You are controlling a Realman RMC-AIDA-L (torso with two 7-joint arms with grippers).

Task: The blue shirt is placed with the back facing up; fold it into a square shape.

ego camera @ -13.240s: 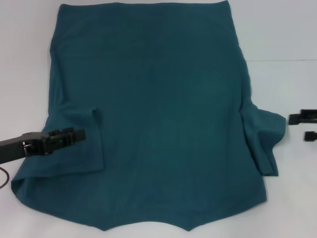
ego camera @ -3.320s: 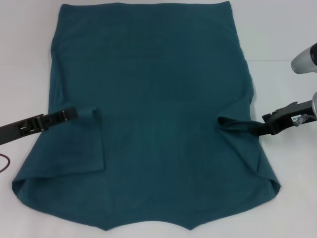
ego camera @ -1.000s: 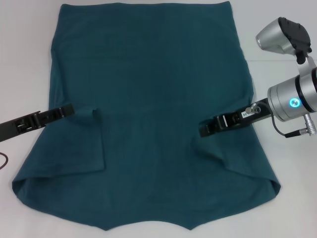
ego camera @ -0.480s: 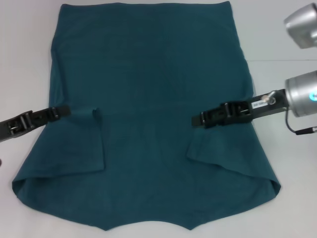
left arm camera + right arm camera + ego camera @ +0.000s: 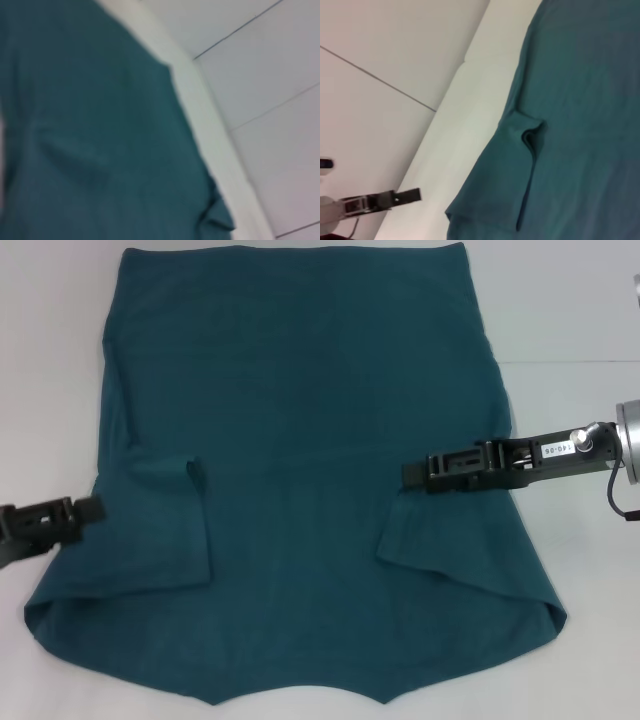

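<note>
Right gripper (image 5: 408,474): it is being held low over the right half of the shirt, its black fingers reaching in from the right toward the shirt's middle; whether the fingers are parted or pressed together cannot be told, and no cloth is seen caught at the tips.

Left gripper (image 5: 98,507): it is being held at the left edge of the shirt, just beside the folded left sleeve, its tip over the edge of the cloth (whether it is touching cannot be told); the spread of its fingers cannot be told either. In the right wrist view it is seen far off (image 5: 415,195), over the bare table.

Shirt (image 5: 300,440): it is lying flat on the table, plain back up, spread across most of the head view, with the hem at the far side and the neck edge at the near side.

Right sleeve (image 5: 440,540): it is being shown folded inward onto the back, its free edge lying just below the right gripper's tip.

Left sleeve (image 5: 165,530): it is also lying folded inward onto the back (a small raised crease is showing at its upper corner).

Table (image 5: 570,420): its white surface is being left bare on both sides of the shirt.
</note>
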